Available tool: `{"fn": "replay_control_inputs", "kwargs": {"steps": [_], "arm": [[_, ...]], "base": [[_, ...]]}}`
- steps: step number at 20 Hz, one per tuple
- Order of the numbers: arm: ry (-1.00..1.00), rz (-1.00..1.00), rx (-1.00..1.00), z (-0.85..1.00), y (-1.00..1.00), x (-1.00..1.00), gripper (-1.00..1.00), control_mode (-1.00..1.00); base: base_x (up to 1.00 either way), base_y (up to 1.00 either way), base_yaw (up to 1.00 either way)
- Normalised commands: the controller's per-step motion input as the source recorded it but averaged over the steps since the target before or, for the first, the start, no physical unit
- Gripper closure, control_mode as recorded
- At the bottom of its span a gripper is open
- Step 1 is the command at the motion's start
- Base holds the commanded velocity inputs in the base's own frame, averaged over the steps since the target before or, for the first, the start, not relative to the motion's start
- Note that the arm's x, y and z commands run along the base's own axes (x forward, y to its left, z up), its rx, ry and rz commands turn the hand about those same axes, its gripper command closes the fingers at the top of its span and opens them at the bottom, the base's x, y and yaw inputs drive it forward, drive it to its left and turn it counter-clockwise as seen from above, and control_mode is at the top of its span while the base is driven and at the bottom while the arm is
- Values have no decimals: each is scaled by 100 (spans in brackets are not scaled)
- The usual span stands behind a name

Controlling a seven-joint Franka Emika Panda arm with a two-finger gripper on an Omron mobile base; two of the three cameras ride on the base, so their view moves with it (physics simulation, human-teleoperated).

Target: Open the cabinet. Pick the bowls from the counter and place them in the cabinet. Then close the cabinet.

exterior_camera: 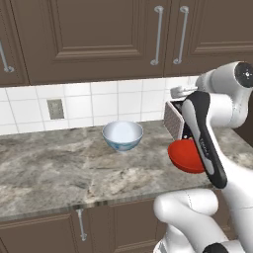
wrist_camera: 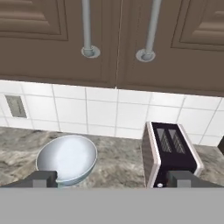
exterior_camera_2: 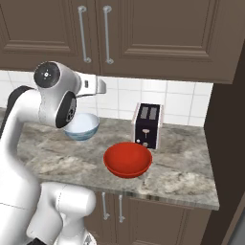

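Two bowls [exterior_camera_2: 82, 126] on marbled grey-brown bench [exterior_camera: 54, 168]: white w/ blue pattern at toaster's [exterior_camera_2: 147, 125] 9 o'clock, glossy red one [exterior_camera_2: 128, 159] at its 6. Cabinet [exterior_camera: 94, 37] doors shut, dark brown, silver bar handles. Jaws wide, holding nothing.

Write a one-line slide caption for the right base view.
Red bowl and white bowl wait beside the toaster on the counter below the shut cabinet.
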Motion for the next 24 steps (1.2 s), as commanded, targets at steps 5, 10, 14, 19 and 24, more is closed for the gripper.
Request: {"fn": "replay_control_inputs", "kwargs": {"steps": [5, 10, 14, 19, 24], "arm": [[0, -1, 0, 62, -21, 4, -100, -100], [0, -6, 0, 37, -1, 2, -100, -100], [0, -1, 0, 18, 0, 12, -100, -100], [-1, 0, 0, 1, -3, 20, -100, -100], [-1, 0, 0, 0, -8, 34, -100, -100]], "base": [[0, 0, 0], [0, 0, 0], [0, 0, 0], [0, 0, 0], [0, 0, 0]]}}
